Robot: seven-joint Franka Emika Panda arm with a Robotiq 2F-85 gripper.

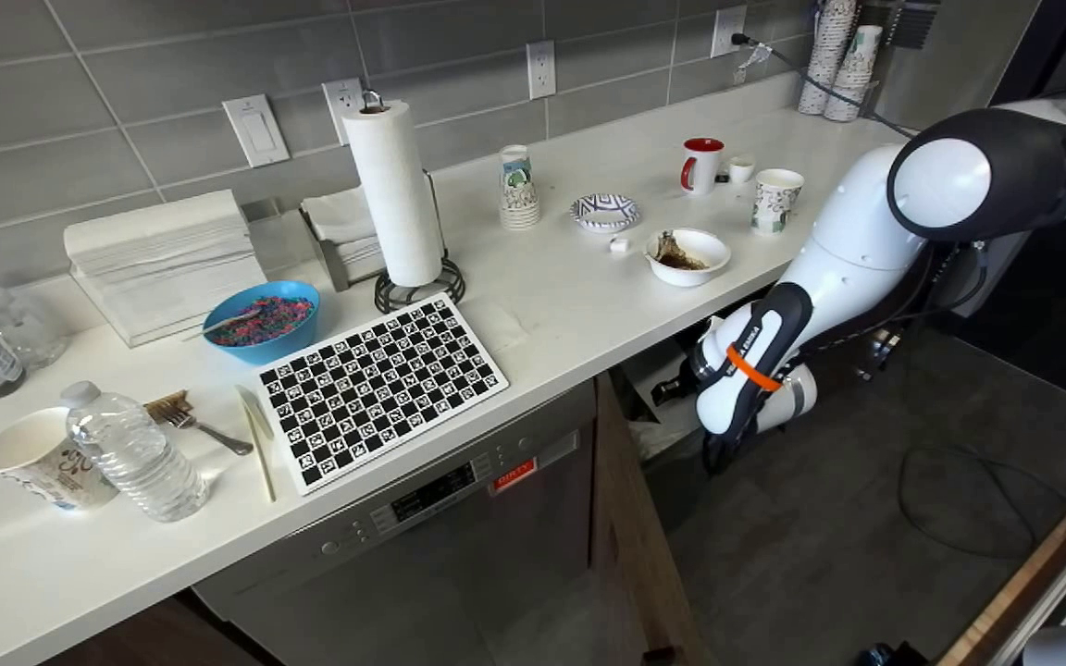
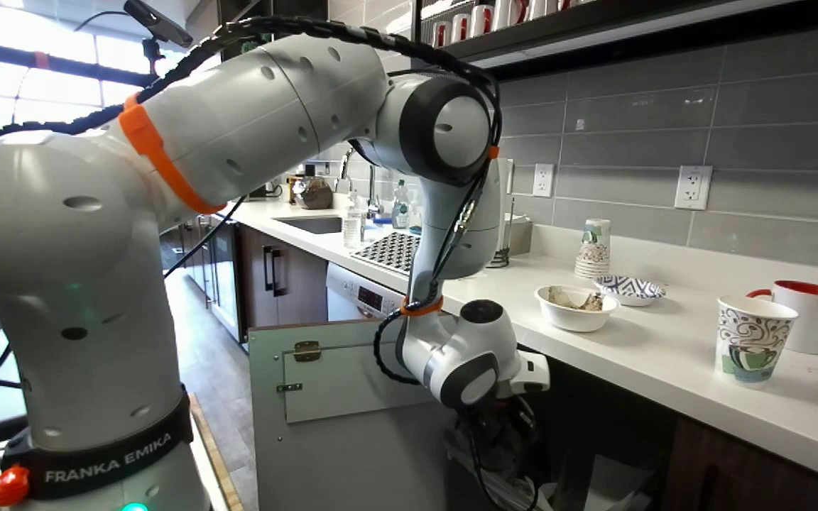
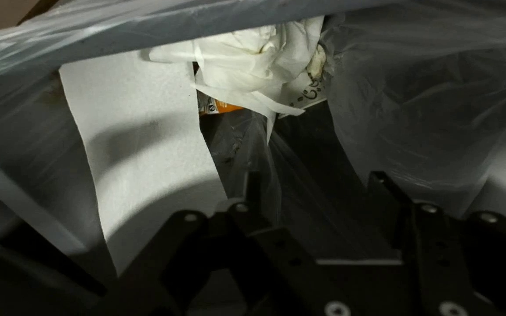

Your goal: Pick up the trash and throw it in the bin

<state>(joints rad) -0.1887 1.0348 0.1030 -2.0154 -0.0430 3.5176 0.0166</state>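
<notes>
My gripper point(image 3: 315, 184) is open in the wrist view, with nothing between its wide-apart fingers. It points down into the bin, whose liner-covered rim point(image 3: 169, 30) crosses the top of the wrist view. Inside the bin lie a flat white paper sheet point(image 3: 147, 145), a crumpled white tissue point(image 3: 257, 61) and an orange wrapper piece point(image 3: 226, 106). The sheet lies below and beside the left finger; I cannot tell whether they touch. In an exterior view the bin's pale edge point(image 1: 667, 437) shows under the counter, partly hidden by the arm. In both exterior views the fingers are dark and hard to make out.
The open cabinet door point(image 2: 338, 433) stands beside the arm. The counter edge point(image 1: 561, 361) is above the gripper. On the counter are a white bowl with food remains point(image 1: 711, 248), a patterned bowl point(image 1: 605, 213), a paper cup point(image 1: 774, 199) and a red-rimmed mug point(image 1: 704, 168).
</notes>
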